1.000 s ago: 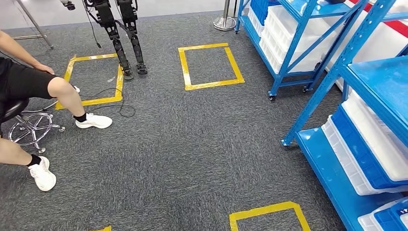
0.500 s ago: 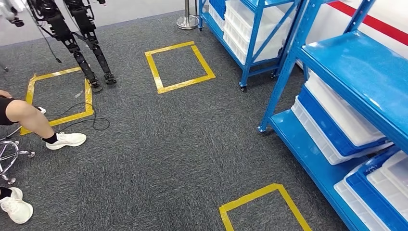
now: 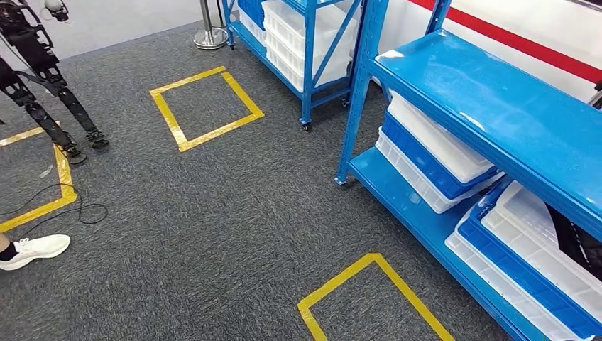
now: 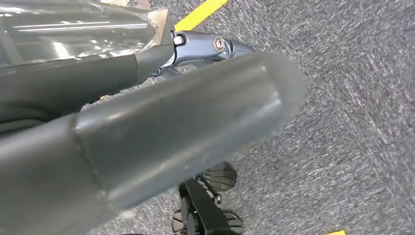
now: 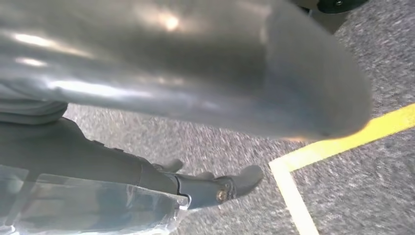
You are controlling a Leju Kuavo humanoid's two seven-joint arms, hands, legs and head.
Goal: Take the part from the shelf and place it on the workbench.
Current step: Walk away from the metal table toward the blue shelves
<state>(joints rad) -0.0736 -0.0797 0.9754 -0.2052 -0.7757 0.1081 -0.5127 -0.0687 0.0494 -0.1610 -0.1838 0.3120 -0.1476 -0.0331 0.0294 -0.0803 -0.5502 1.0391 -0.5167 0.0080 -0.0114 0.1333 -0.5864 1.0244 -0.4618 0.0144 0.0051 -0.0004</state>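
Note:
A blue metal shelf [image 3: 497, 114] stands at the right of the head view, its upper deck bare. On its lowest deck sit stacked white and blue bins [image 3: 433, 153]. A dark object [image 3: 578, 245], possibly the part, lies in the white bin [image 3: 525, 234] at the far right, cut off by the picture's edge. My left hand [image 4: 186, 112] hangs over the grey carpet and holds nothing, its dark fingers [image 4: 210, 46] stretched out. My right hand [image 5: 195, 88] also hangs over the carpet with nothing in it, its fingers [image 5: 220, 188] extended.
A second blue shelf [image 3: 305, 42] with white bins stands farther back. Yellow tape squares [image 3: 206, 106] [image 3: 369, 291] mark the carpet. Another robot's legs [image 3: 50, 106], a floor cable [image 3: 78, 209] and a person's white shoe [image 3: 35, 249] are at the left. A stanchion base [image 3: 209, 35] is far back.
The camera has turned right: the whole scene slid left, the seated person has nearly left the picture, and the near shelf with its bins now takes up the right side.

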